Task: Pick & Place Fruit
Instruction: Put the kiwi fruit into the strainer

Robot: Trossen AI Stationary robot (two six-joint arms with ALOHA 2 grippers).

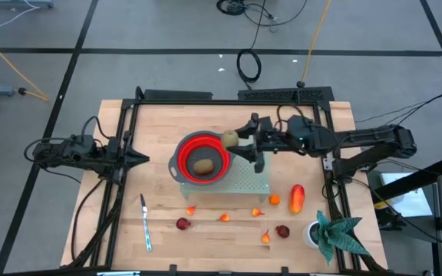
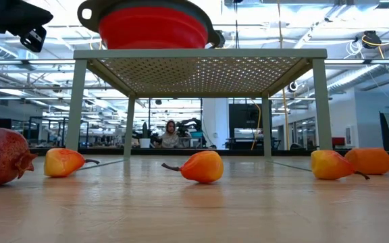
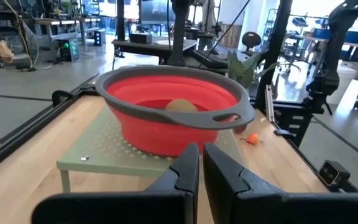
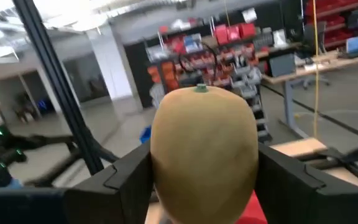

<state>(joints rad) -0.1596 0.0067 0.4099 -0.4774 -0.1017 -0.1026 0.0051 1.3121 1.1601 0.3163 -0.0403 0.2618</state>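
A red collapsible bowl with a grey rim (image 1: pixel 201 159) sits on a pale green perforated stand (image 1: pixel 253 181); one brownish-green kiwi (image 1: pixel 203 165) lies inside it. My right gripper (image 1: pixel 236 140) hovers at the bowl's far right rim, shut on a second kiwi (image 4: pixel 204 152). A longer red-orange piece (image 1: pixel 296 198), dark red round ones (image 1: pixel 183 224) (image 1: pixel 282 231) and tiny orange ones (image 1: pixel 225 218) lie on the table near the stand. My left gripper (image 3: pixel 201 163) waits at the table's left edge, fingers shut, touching nothing. My right gripper pinches the kiwi's sides (image 4: pixel 163 155) between its two fingers (image 4: pixel 123 177), the fruit's stem end (image 4: pixel 199 89) pointing away from the wrist. It comes level from the table's right. The kiwi is lifted clear, above the bowl's rim (image 1: pixel 222 146).
A silver knife (image 1: pixel 145 222) lies near the table's near left. A green leafy plant in a white pot (image 1: pixel 333 232) stands at the near right corner. The black frame (image 1: pixel 229 96) borders the table. A person (image 2: pixel 171 133) sits far off in the room.
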